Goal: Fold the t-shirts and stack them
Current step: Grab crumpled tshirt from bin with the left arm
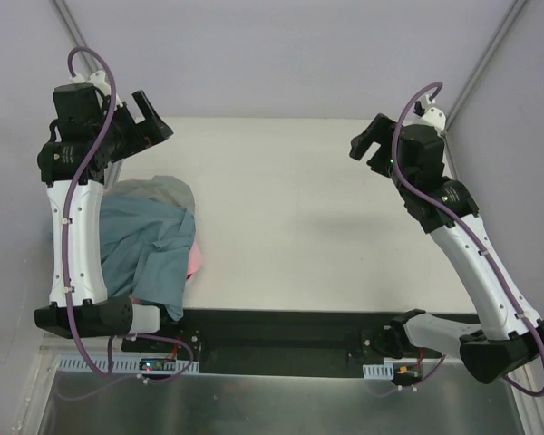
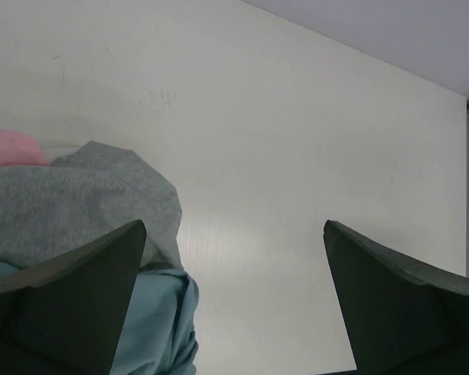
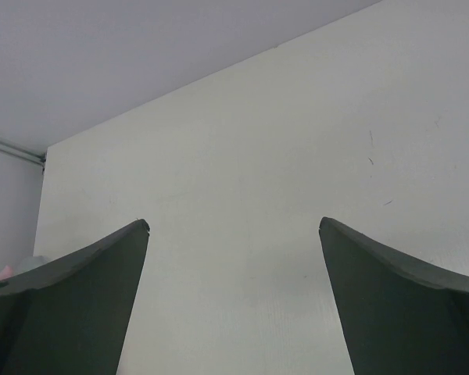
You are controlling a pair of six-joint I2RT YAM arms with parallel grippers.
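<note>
Heap of t-shirts [image 1: 154, 237] at the surface's [image 1: 308, 208] left edge, both grippers wide and empty.
The slate-blue shirt [image 1: 150, 245] lies crumpled beside the light grey shirt [image 1: 166, 193], with the pink shirt [image 1: 197, 263] peeking out. The left gripper [image 1: 154, 116] hovers past the heap; the right gripper [image 1: 367, 140] is well apart. The cloth looks light and limp, so pinch one layer at a hem or shoulder.

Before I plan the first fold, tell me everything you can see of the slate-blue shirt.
The slate-blue shirt is soft, matte cloth, crumpled in an unfolded heap at the near left corner of the table. Deep creases run through it; no collar or sleeve can be made out. The grey shirt touches its far side and pink cloth peeks out at its right. The left arm hides part of it from above. The left hand hangs open, apart from it.
</note>
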